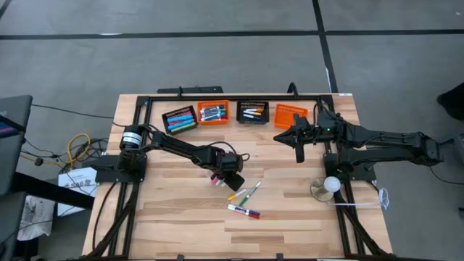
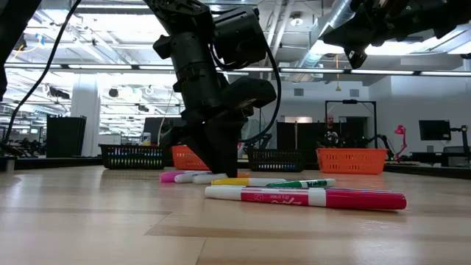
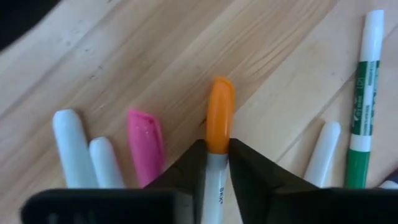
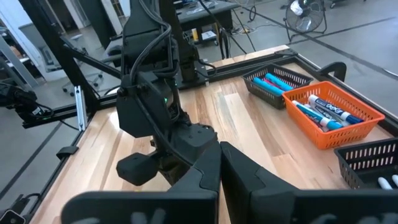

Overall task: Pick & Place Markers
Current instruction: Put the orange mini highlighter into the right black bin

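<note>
My left gripper [image 3: 217, 163] is down on the table [image 1: 290, 217], near its middle. My two fingers [image 3: 186, 168] squeeze a marker with an orange cap [image 3: 219, 121]. Its body is white with small dark letters that I cannot read. Beside it lie a pink cap [image 3: 145, 140] and two white marker ends [image 3: 81, 146].

A bit nearer the front edge are more markers. The green marker [image 3: 359, 106] is white with a green band and print too small to read. The pink marker [image 2: 305, 196] has a white tip and a label I cannot read.

Along the back edge stand four little baskets [image 1: 230, 114], black and orange, with markers in three of them.

My right gripper [image 1: 296, 139] hangs above the table near the back right corner, with its fingers pressed together and nothing in them.
</note>
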`<action>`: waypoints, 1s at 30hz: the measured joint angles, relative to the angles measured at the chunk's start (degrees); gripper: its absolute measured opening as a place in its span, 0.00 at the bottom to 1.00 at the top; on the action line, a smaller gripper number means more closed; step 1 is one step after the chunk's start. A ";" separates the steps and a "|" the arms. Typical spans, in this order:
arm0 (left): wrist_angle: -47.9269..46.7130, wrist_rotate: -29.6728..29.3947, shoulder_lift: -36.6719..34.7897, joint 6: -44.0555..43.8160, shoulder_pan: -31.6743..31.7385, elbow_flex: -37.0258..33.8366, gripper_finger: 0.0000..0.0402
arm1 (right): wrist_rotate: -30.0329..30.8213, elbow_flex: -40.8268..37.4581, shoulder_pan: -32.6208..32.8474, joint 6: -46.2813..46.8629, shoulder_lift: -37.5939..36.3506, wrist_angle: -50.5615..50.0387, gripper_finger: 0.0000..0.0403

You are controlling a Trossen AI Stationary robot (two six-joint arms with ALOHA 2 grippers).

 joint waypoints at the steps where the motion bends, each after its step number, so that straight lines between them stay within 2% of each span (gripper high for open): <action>1: 0.33 0.06 0.01 0.00 0.00 0.00 0.14 | 0.00 0.00 0.01 0.00 0.00 0.00 0.00; 4: 1.29 0.44 0.01 -0.02 -0.03 0.00 0.07 | -0.01 0.00 0.02 0.02 0.00 0.00 0.00; 12: 1.71 0.34 -0.06 -0.23 -0.02 0.05 0.01 | -0.02 0.00 0.02 0.02 0.00 0.05 0.00; 20: 2.25 -0.97 -0.92 1.01 -0.21 -0.02 0.01 | -0.02 0.00 -0.01 0.02 0.00 0.46 0.00; 26: 4.16 -0.46 -4.54 4.89 0.07 0.04 0.02 | -0.03 -0.02 -0.01 0.00 0.01 0.46 0.00; 30: 5.50 0.42 -5.83 7.16 -0.27 0.07 0.07 | -0.04 -0.02 -0.01 0.00 0.02 0.44 0.00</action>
